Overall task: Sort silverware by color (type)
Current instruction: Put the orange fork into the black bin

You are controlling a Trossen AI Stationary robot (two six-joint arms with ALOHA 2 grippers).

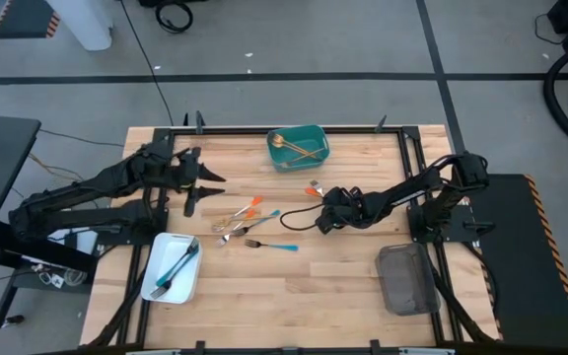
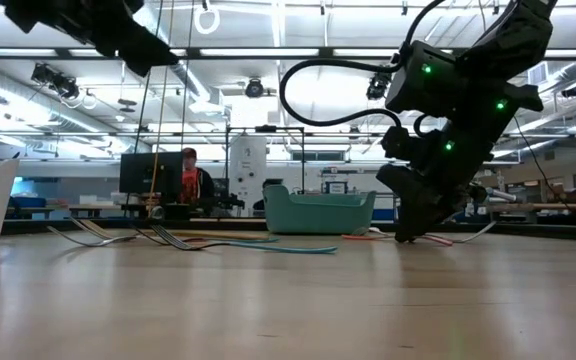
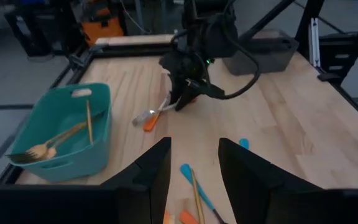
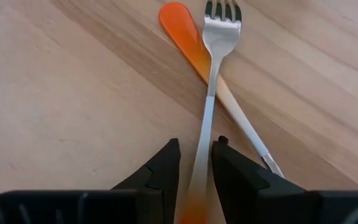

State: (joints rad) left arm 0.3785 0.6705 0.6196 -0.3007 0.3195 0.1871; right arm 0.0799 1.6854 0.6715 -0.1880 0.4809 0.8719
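Observation:
My right gripper (image 1: 321, 199) (image 2: 408, 235) is down at the table right of centre, part open around an orange-handled fork (image 4: 222, 18) with a silver head. That fork lies crossed over a second orange-handled piece (image 4: 182, 28). My left gripper (image 1: 197, 187) (image 3: 194, 146) hangs open above the table's left part, touching nothing. A loose heap of orange, blue and gold cutlery (image 1: 245, 219) lies on the table at mid-table, with a blue-handled fork (image 1: 269, 245) beside it. Gold pieces lie in the teal tray (image 1: 299, 146) (image 3: 64, 134), blue ones in the white tray (image 1: 171, 266). My right gripper has the fork's slim handle (image 4: 202, 155) between its two parted fingers, not yet pinched, which come from above and slant down. The fingers (image 4: 166, 168) stand on either side of the shaft. The fork lies flat on the wood, its head pointing away from the gripper and its shaft resting over the other orange piece.
A grey tray (image 1: 407, 278) sits at the near right corner, close under the right arm. Black rails frame the table's edges. A cable loops from the right wrist (image 1: 299, 219) over the wood. Bare wood lies near the near edge. A person sits in the room far behind the table (image 2: 190, 180).

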